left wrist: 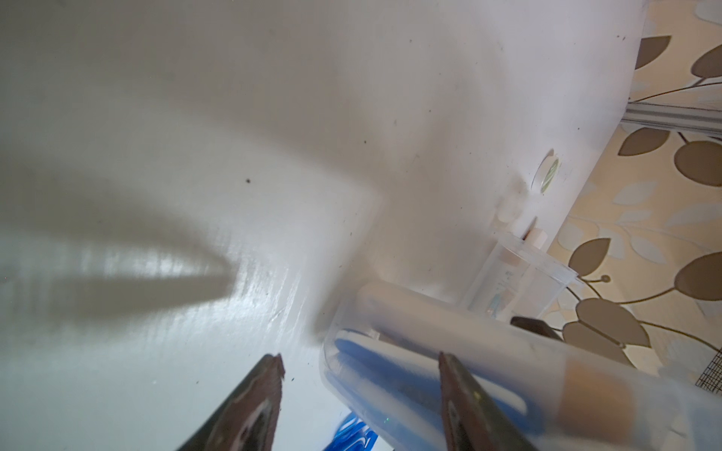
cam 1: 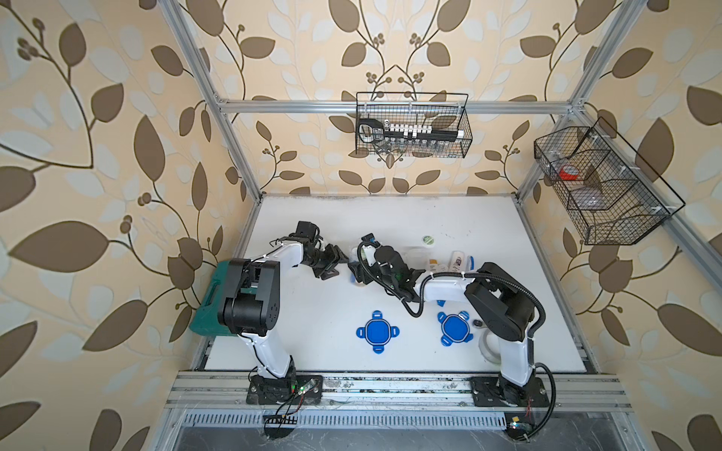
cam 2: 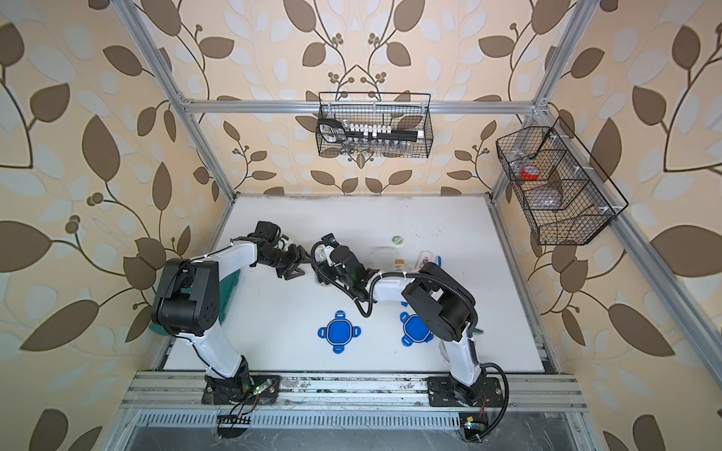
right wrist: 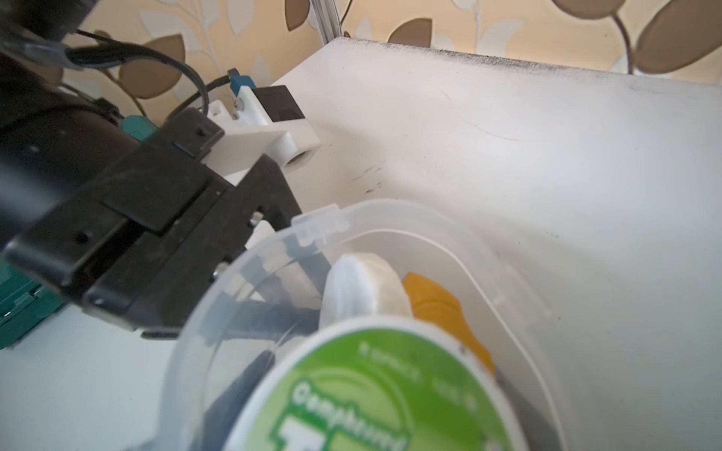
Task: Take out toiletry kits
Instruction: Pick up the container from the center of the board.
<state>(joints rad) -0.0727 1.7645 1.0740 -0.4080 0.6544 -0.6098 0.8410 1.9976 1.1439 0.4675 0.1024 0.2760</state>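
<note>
Toiletry kit sits packed in the clear jar you're emptying. Left gripper gapes at its closed bottom end; right gripper jaws are part open, whether closing I cannot tell. Likely next: tilt steadily.

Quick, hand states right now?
Left hand: open, one finger lying across the clear jar.
Right hand: part open, cannot tell whether closing; its fingers are at that jar.

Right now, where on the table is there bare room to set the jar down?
Bare: the far strip of the table behind the green-white disc, and the near patch between the left arm and the left blue lid. Crowded: the middle right, where bottles and a second clear jar cluster beside the right arm.
</note>
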